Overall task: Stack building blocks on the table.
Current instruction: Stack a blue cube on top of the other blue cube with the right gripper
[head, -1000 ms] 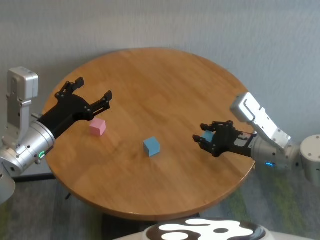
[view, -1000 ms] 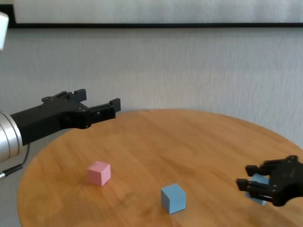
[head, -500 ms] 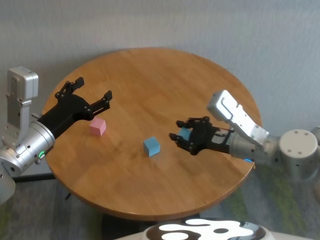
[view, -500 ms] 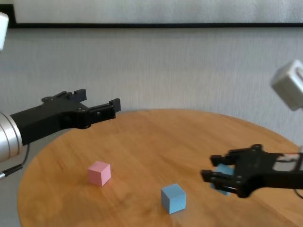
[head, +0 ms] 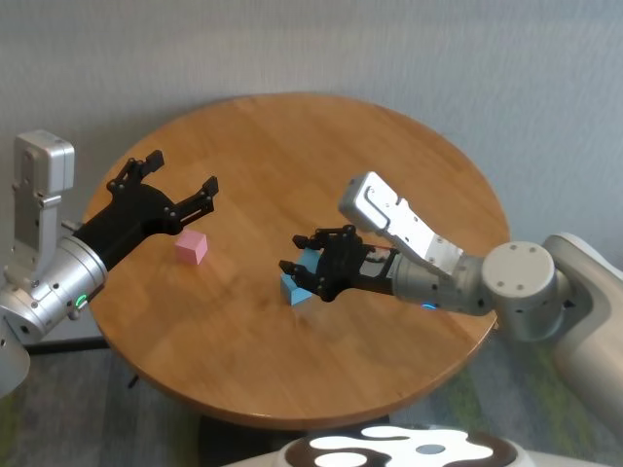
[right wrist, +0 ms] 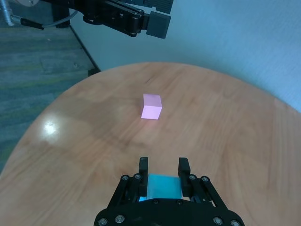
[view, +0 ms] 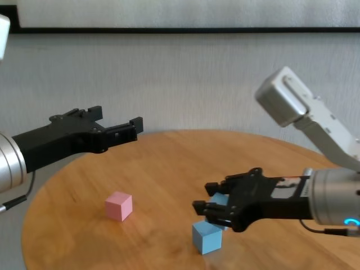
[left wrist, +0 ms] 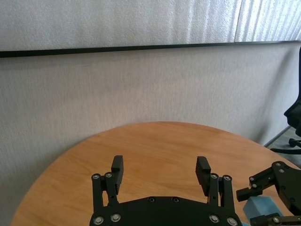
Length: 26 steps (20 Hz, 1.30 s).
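My right gripper [head: 310,265] is shut on a light blue cube [head: 311,260] and holds it just above the second light blue cube [head: 291,293], which rests near the middle of the round wooden table [head: 321,146]. In the chest view the held cube [view: 220,199] sits slightly right of the resting one [view: 206,237]; I cannot tell if they touch. The pink cube [head: 191,247] lies to the left on the table. My left gripper [head: 183,171] hovers open and empty above and beyond the pink cube. The right wrist view shows the held cube [right wrist: 163,187] and the pink cube [right wrist: 152,106].
A grey wall stands behind the table. Carpeted floor surrounds it. The table's near edge [head: 292,418] curves close to my body. A dark chair [left wrist: 295,122] shows at the edge of the left wrist view.
My right gripper has carried its light blue cube leftward from the table's right side to just above the middle blue cube. The left arm and pink cube have not moved.
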Tool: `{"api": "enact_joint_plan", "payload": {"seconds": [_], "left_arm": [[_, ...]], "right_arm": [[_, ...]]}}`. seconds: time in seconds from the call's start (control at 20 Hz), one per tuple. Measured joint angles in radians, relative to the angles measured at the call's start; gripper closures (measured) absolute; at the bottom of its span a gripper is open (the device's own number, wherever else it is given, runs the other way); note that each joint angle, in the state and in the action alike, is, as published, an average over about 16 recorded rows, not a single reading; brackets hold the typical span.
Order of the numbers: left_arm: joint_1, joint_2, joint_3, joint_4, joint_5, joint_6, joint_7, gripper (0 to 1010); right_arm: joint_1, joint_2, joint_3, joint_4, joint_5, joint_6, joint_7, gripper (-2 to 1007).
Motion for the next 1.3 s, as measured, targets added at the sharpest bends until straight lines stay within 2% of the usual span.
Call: {"api": "enact_joint_plan", "payload": {"seconds": [0.25,0.6,0.9,1.3], "left_arm": [[0.0,0.0,0.0,0.0,0.0,0.0,0.0,9],[0.0,0.0,0.0,0.0,0.0,0.0,0.0,9],[0.0,0.0,0.0,0.0,0.0,0.0,0.0,9],[0.0,0.0,0.0,0.0,0.0,0.0,0.0,9]], "right_arm": [[0.026,-0.037,-0.02,0.027,-0.016,0.016,-0.008,647],[0.051,-0.073,-0.031,0.063,-0.024,0.036,-0.013,647],[0.06,-0.09,-0.032,0.081,-0.024,0.054,-0.019,647],[0.061,-0.098,-0.029,0.09,-0.025,0.078,-0.029,647]]}}
